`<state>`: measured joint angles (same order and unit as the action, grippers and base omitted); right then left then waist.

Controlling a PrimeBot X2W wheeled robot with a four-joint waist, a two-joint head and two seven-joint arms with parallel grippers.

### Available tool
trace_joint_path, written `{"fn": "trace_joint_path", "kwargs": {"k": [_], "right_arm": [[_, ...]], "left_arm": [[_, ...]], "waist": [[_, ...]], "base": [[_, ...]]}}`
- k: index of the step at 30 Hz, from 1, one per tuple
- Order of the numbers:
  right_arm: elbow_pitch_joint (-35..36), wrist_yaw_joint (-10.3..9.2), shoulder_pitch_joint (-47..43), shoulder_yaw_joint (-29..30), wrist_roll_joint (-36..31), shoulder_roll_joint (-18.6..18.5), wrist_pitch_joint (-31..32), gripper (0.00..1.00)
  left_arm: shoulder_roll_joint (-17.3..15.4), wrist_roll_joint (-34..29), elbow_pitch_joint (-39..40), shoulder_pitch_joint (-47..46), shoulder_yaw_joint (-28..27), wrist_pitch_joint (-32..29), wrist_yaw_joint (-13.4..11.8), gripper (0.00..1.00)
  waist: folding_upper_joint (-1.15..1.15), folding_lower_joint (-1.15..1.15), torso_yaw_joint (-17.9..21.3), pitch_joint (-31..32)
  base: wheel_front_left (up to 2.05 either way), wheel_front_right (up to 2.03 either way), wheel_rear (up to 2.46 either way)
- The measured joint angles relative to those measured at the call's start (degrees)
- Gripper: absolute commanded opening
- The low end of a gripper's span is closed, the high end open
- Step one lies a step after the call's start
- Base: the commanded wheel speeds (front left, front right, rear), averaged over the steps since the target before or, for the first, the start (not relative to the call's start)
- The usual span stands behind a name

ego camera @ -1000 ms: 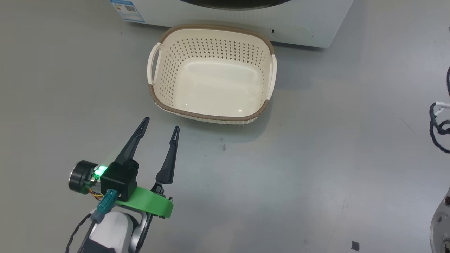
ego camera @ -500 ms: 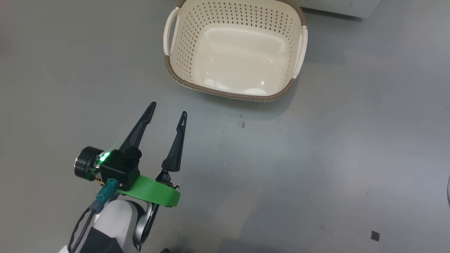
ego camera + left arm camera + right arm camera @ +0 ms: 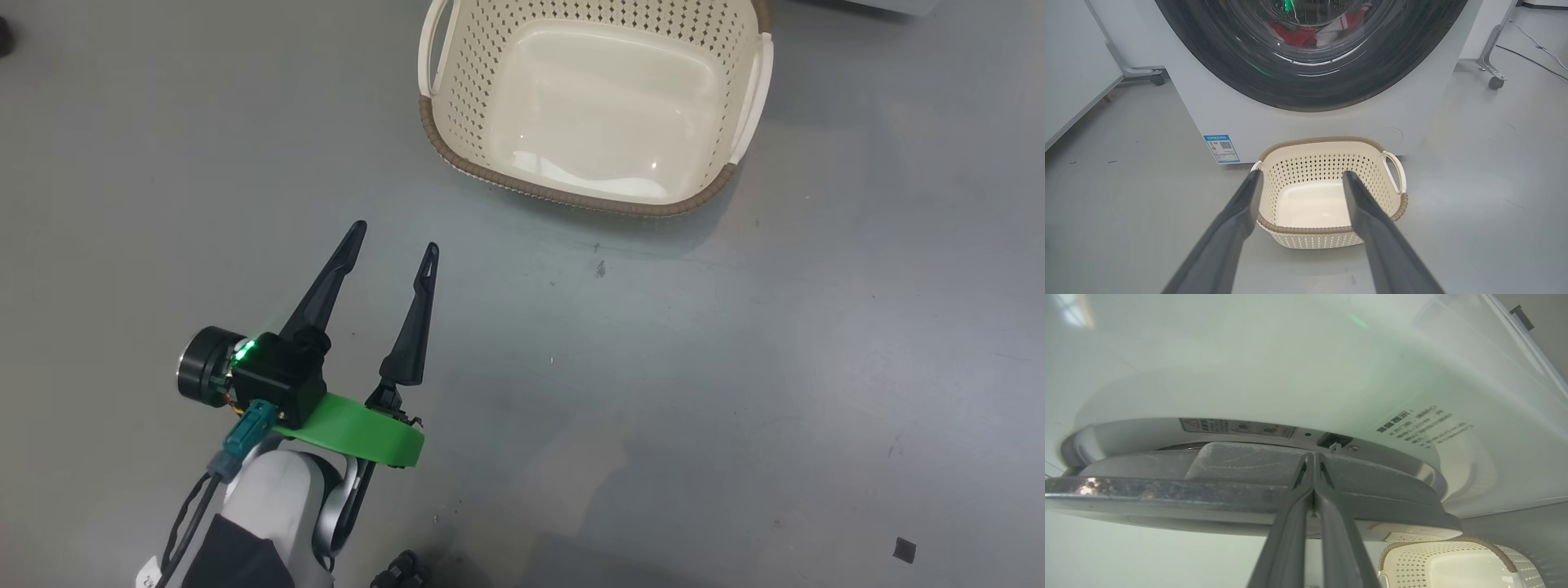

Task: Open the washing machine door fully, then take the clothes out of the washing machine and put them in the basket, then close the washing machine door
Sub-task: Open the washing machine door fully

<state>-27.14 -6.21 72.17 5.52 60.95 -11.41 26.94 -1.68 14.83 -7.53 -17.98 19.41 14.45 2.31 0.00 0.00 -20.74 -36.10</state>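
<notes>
My head camera looks steeply down on the floor (image 3: pixel 735 367) and basket (image 3: pixel 571 198). Left wrist faces forward, low, sharing that basket plus the washing machine door (image 3: pixel 1306 94); right wrist sits close, seemingly at that door's edge.

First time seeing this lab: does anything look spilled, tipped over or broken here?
Nothing stands out. The basket sits upright and empty on the floor; the clothes are inside, behind the washing machine door.

A robot test lab rather than a home: the big white front-loading washing machine (image 3: pixel 1220 110) stands on bare smooth grey floor (image 3: pixel 1118 212), flanked by plain white partition panels (image 3: pixel 1069 81) on castered grey metal legs (image 3: pixel 1495 81).
</notes>
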Motion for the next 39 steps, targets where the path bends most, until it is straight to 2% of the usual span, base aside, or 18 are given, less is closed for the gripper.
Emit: {"fn": "trace_joint_path", "kwargs": {"k": [8, 17, 39], "right_arm": [[-2.12, -0.38, 4.44, -0.02, 0.08, -0.62, 1.76, 0.00], [-6.23, -0.52, 7.21, 1.86, 4.12, -0.81, 5.47, 0.00], [-13.40, -0.99, 8.15, 3.64, 9.64, -0.09, 13.85, 0.00]], "left_arm": [[0.12, 0.26, -0.20, -0.25, 0.66, 0.00, -0.07, 1.00], [0.15, 0.27, -0.76, -0.29, 0.98, 0.00, -0.36, 1.00], [0.18, 0.27, -1.46, -1.12, 1.11, 0.00, -0.80, 1.00]], "waist": [[0.00, 0.00, -0.72, -0.85], [0.00, 0.00, -1.08, -1.19], [0.00, 0.00, -0.10, 0.44]], "base": [[0.00, 0.00, 0.00], [0.00, 0.00, 0.00], [0.00, 0.00, 0.00]]}}
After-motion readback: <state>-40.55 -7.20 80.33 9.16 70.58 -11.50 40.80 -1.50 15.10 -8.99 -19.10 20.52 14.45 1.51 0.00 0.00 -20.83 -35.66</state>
